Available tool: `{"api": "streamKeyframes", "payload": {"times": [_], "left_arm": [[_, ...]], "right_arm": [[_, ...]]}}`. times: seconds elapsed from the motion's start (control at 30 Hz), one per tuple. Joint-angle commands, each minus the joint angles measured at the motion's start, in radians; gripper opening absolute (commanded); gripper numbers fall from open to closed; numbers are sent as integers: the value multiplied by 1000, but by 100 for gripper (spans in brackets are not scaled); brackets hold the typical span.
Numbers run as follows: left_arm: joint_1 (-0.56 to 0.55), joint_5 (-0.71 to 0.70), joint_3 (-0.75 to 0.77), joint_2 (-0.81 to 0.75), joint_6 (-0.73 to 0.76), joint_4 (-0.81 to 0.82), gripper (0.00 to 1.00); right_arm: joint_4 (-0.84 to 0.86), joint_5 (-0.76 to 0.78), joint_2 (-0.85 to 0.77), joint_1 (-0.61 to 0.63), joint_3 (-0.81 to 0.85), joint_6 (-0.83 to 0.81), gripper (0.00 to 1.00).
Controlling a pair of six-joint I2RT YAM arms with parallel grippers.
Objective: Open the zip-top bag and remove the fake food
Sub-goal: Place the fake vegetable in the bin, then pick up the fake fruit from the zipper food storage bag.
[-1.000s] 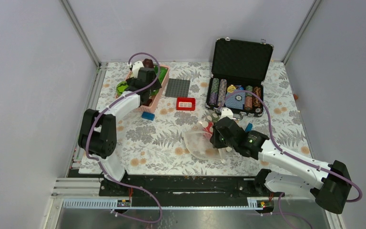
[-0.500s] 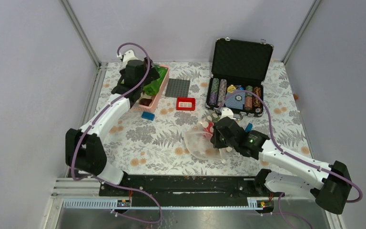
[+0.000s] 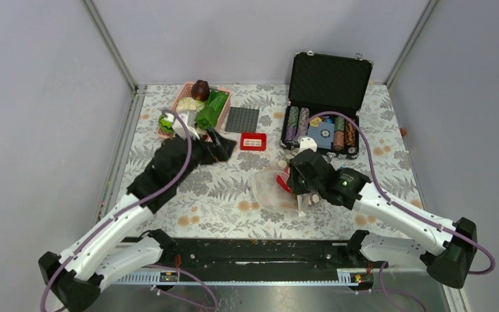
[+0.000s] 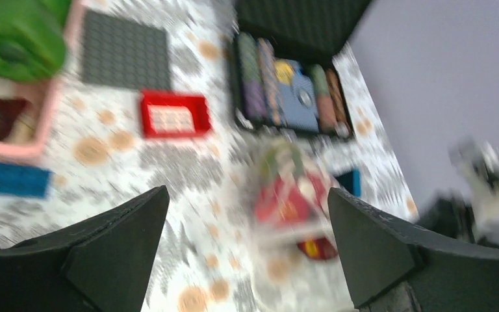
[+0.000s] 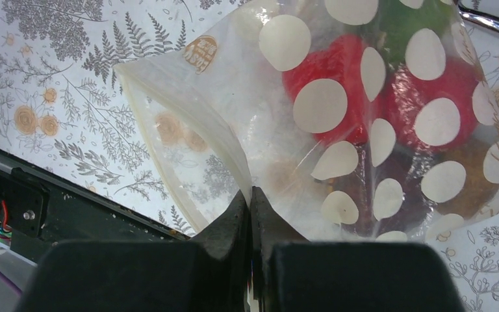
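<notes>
The zip-top bag is clear with cream dots and lies on the floral cloth at centre right. My right gripper is shut on the bag's near edge; in the right wrist view the jaws pinch one plastic wall by the zip strip. The fake food shows inside the bag: red fruits, a green piece and a dark maroon piece. My left gripper is open and empty, left of the bag. Its blurred wrist view shows the bag's red food ahead between the jaws.
A pink basket with bok choy and other pieces stands at the back left. An open poker-chip case stands at the back right. A grey baseplate, a red box and a blue brick lie between.
My left arm has swung away from the pink basket to the table's middle, its open gripper now facing the bag. My right gripper has raised the bag's held edge slightly.
</notes>
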Motion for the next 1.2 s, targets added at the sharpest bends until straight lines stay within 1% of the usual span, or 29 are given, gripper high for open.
{"api": "streamKeyframes", "payload": {"times": [0.0, 0.07, 0.13, 0.23, 0.37, 0.53, 0.67, 0.83, 1.0, 1.1, 1.17], "left_arm": [[-164, 19, -144, -152, -44, 3, 94], [-233, -19, -216, -220, -81, 1, 93], [-272, -58, -284, -298, -131, -8, 92], [-289, -90, -365, -387, -178, -29, 90], [-290, -118, -392, -430, -178, -75, 89], [-291, -93, -384, -365, -149, -57, 87], [-309, -52, -376, -263, -129, 43, 81], [-380, -70, -371, -167, -120, 155, 79], [-425, -88, -374, -118, -145, 241, 78], [-439, -99, -350, -126, -141, 223, 77], [-441, -112, -336, -166, -134, 193, 78]], "right_arm": [[-18, 26, 88, -10, 101, 11, 0], [-17, 12, 145, -11, 142, 25, 0], [-12, -11, 206, -7, 186, 40, 0], [-9, -6, 296, 32, 237, 55, 0], [-8, -8, 366, 85, 258, 71, 0], [33, 21, 324, 86, 186, 84, 0], [18, 25, 285, 86, 174, 59, 0], [-31, 64, 232, 86, 188, 25, 0], [-103, 102, 210, 86, 233, -28, 0], [-152, 172, 148, 83, 278, -59, 0], [-198, 205, 108, 63, 329, -86, 0]]}}
